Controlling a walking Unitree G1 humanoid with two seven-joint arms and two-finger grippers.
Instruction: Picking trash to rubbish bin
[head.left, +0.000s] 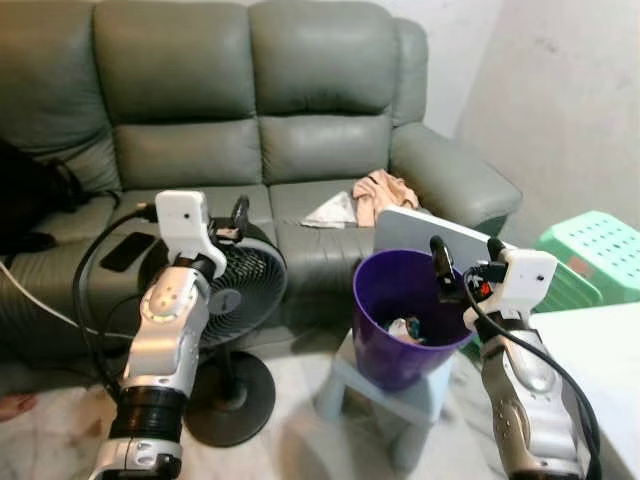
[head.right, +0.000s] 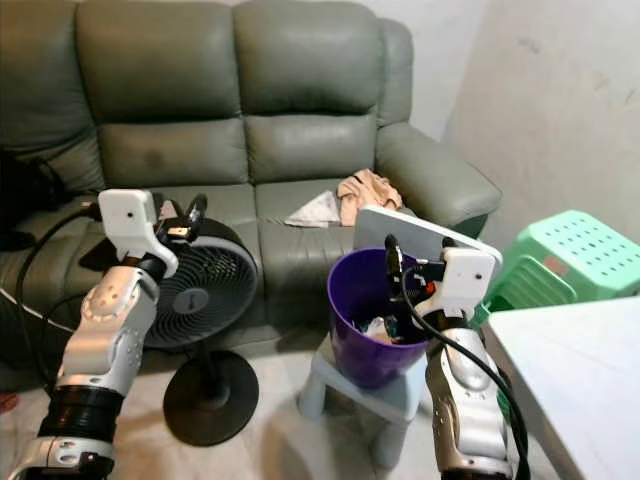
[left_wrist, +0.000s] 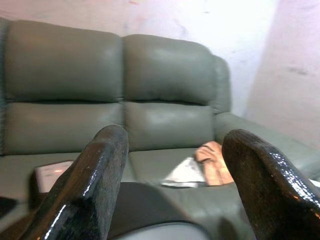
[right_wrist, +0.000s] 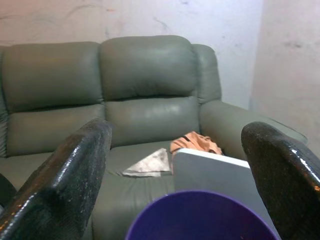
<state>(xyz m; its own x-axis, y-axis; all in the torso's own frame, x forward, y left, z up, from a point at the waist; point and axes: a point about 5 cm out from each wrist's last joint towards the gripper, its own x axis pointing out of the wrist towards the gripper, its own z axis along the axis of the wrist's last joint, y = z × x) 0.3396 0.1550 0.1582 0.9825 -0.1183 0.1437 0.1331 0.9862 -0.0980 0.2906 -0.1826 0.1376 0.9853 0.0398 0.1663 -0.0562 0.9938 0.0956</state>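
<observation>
Both grippers, the left gripper (left_wrist: 170, 185) and right gripper (right_wrist: 175, 175), hung empty with jaws apart, the right over the purple bin (head.left: 400, 325), likely having released trash there.

The small pale-blue plastic stool (head.left: 400, 395) is mostly hidden under the purple plastic rubbish bin (head.left: 395, 300). Scraps inside the bin are too small to identify. The white table (head.left: 610, 370) beside the bin is cut by the edge.
</observation>
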